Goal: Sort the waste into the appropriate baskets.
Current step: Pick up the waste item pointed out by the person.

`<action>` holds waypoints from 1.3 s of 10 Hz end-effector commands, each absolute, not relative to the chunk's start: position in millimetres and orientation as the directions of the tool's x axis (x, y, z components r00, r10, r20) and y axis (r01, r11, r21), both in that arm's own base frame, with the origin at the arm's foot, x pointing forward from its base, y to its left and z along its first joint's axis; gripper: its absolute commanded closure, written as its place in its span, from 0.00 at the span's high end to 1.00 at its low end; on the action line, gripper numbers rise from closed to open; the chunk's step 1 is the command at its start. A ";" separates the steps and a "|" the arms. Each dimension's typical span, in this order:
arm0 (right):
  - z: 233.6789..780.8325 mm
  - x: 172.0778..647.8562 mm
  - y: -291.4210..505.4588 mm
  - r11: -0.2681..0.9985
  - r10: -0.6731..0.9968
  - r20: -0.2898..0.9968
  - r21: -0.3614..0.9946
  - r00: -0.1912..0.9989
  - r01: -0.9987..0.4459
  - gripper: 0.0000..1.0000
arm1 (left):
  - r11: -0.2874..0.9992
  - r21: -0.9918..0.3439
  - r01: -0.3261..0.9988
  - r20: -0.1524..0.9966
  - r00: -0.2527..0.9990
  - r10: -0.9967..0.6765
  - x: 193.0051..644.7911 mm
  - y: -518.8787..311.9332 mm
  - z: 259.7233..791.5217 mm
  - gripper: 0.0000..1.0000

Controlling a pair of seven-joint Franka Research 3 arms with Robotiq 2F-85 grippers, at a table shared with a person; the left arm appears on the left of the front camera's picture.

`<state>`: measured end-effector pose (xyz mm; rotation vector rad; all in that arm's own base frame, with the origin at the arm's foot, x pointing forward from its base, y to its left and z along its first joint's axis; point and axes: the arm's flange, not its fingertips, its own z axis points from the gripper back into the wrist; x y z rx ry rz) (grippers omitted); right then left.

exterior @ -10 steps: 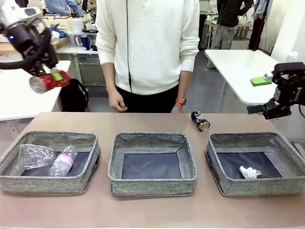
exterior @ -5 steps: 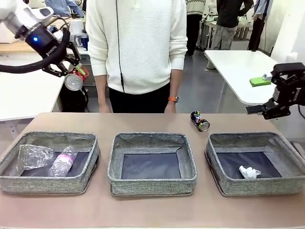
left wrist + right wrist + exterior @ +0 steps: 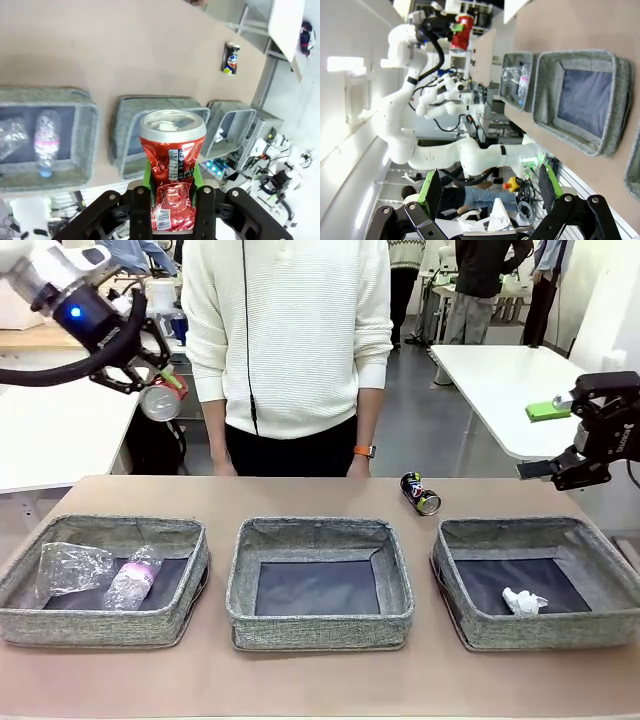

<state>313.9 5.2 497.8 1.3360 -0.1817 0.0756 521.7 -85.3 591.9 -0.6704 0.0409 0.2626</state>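
My left gripper (image 3: 160, 390) is raised high above the table's left end, shut on the dented red can (image 3: 160, 401); in the left wrist view the can (image 3: 172, 150) stands upright between the green pads (image 3: 147, 176). The dark printed can (image 3: 421, 494) lies on the table behind the right basket (image 3: 540, 636). The left basket (image 3: 100, 626) holds the crumpled clear plastic (image 3: 72, 568) and the pink-labelled bottle (image 3: 133, 578). Nothing lies in the middle basket (image 3: 320, 626). The paper wad (image 3: 523, 602) lies in the right basket. My right gripper (image 3: 540, 440) hangs open off the table's right end.
A person in a white sweater (image 3: 290, 330) stands at the far edge, hands low behind the table. White tables (image 3: 500, 380) stand behind on both sides. A strip of bare tabletop (image 3: 320, 680) runs in front of the baskets.
My left gripper carried the red can up and to the right, turning its top toward the camera. The person stepped slightly left. The right arm stayed still.
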 end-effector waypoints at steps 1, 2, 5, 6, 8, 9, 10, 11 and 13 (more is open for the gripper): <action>499.2 314.5 6.2 0.213 -0.054 0.188 0.962 0.981 -0.173 1.00 | 0.766 -0.572 -0.294 -0.172 0.956 0.239 497.0 -135.3 615.5 0.31; 499.2 314.5 6.2 0.213 -0.054 0.188 0.962 0.981 -0.173 1.00 | 0.817 -0.524 -0.239 -0.126 0.971 0.203 484.0 -164.7 632.4 0.31; 499.2 314.5 6.2 0.213 -0.054 0.188 0.962 0.981 -0.173 1.00 | 0.932 -0.361 0.000 -0.135 0.990 -0.052 450.6 -243.2 686.7 0.31; 499.2 314.5 6.2 0.213 -0.054 0.188 0.962 0.981 -0.173 1.00 | 0.939 -0.340 0.043 -0.131 0.987 -0.093 442.4 -262.5 707.2 0.31; 499.2 314.5 6.2 0.213 -0.054 0.188 0.962 0.981 -0.173 1.00 | 0.949 -0.306 0.073 -0.053 0.994 -0.094 419.7 -300.2 744.9 0.31; 499.2 314.5 6.2 0.213 -0.054 0.188 0.962 0.981 -0.173 1.00 | 0.959 -0.270 0.080 -0.028 0.995 -0.091 411.9 -315.0 757.2 0.31; 499.2 314.5 6.2 0.213 -0.054 0.188 0.962 0.981 -0.173 1.00 | 0.958 -0.267 0.104 -0.036 0.992 -0.118 407.3 -326.6 768.2 0.31; 499.2 314.5 6.2 0.213 -0.054 0.188 0.962 0.981 -0.173 1.00 | 0.959 -0.266 0.094 -0.024 0.994 -0.104 405.7 -334.5 774.5 0.31; 499.2 314.5 6.2 0.213 -0.054 0.188 0.962 0.981 -0.173 1.00 | 0.950 -0.305 0.073 -0.018 0.996 -0.083 408.4 -351.6 772.9 0.31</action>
